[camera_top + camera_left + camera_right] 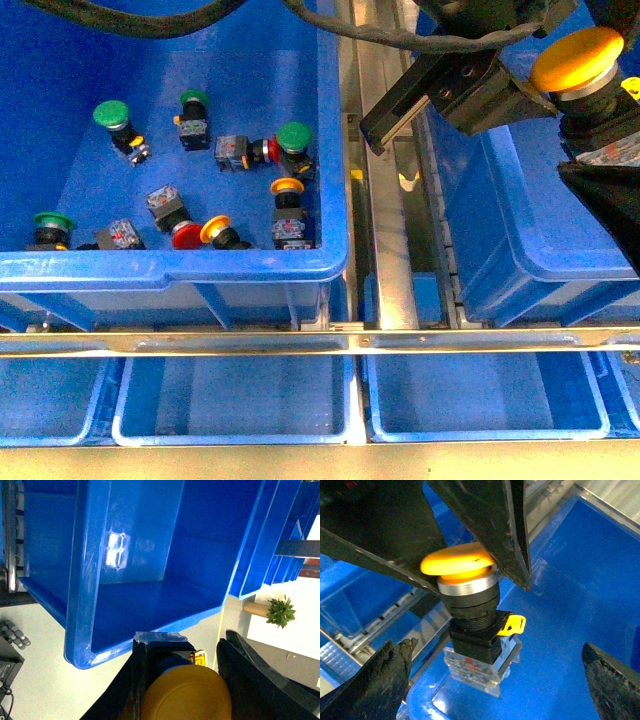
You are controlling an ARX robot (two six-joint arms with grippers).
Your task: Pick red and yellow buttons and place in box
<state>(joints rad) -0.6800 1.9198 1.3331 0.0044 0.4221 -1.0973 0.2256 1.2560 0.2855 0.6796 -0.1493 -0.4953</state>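
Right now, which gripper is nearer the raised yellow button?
Left. The left gripper has its jaws shut on the yellow button, at the cap. The right gripper is close by, jaws open either side of the button's body, not touching.

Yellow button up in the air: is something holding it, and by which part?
Yes. The left gripper holds the yellow button, pinched by its mushroom cap; its body hangs free above the box.

Industrial workshop: blue plastic crates (170, 266) on a metal rack (395, 265), holding push-button switches (294, 140).
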